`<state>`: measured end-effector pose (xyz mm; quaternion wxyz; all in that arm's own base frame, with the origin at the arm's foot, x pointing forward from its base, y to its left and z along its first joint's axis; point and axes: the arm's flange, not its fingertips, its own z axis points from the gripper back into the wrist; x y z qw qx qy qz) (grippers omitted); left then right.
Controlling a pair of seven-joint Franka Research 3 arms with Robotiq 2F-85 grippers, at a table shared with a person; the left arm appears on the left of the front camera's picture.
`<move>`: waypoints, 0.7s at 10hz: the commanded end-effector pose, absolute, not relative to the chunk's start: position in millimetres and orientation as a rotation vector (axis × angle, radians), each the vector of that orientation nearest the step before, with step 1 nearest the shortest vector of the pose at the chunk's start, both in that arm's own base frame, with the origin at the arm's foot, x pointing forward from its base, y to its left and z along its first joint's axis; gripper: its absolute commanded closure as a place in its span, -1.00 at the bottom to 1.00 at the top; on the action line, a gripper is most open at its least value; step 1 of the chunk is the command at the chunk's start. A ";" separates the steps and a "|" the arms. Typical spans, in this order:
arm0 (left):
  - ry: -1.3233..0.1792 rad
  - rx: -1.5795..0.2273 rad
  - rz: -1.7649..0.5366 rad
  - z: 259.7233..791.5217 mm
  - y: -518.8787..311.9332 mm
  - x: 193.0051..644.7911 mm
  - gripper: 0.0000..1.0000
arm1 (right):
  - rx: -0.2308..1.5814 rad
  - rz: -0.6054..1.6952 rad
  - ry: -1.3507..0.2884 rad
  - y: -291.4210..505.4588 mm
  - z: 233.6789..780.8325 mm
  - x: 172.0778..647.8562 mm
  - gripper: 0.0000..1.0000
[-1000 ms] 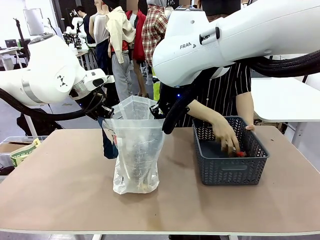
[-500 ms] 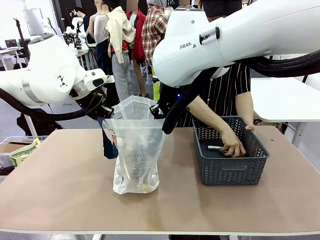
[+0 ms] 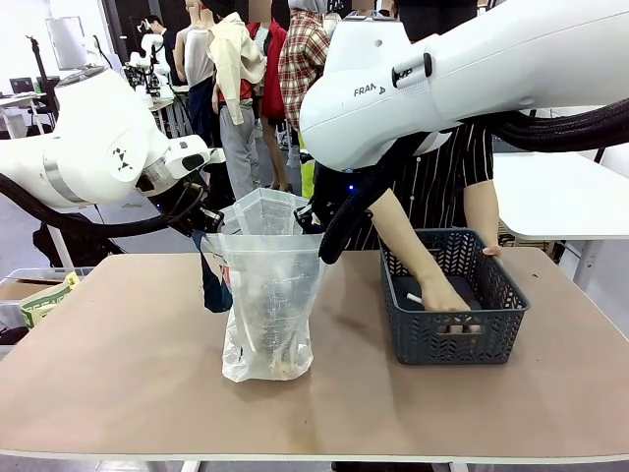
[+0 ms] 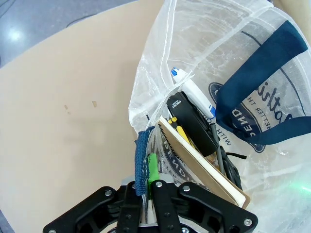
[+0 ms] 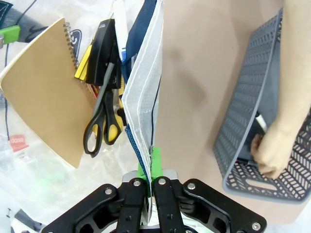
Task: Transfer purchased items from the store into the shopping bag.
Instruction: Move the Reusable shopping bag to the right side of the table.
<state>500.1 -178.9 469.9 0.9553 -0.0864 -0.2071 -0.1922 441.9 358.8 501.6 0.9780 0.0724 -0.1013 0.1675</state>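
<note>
Person's hand (image 3: 440, 293) deep in dark grey lattice plastic basket (image 3: 454, 346), fingers curled beside slim white stick (image 3: 415, 297); grip on anything unclear. Left gripper (image 4: 146, 167) and right gripper (image 5: 151, 165) each clamped on rim of translucent white printed plastic shopping bag (image 3: 270, 295), standing mid-table beside basket. Risk: thin film slips from pads, mouth sags, dropped items miss.

We counted one shopping bag (image 3: 270, 295); inside it one brown notebook (image 5: 43, 97), one pair of scissors (image 5: 106, 97), one white tube (image 4: 194, 94); one grey basket (image 3: 452, 339) at the bag's 3 o'clock.
</note>
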 end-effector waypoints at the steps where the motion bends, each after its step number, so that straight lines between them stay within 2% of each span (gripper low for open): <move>1: -0.422 -0.175 -0.389 470.4 -177.8 500.4 1.00 | 0.142 0.338 -0.205 357.5 501.1 441.8 1.00; 7: -0.422 -0.175 -0.389 470.4 -177.8 500.4 1.00 | 0.142 0.338 -0.205 357.5 501.1 441.8 1.00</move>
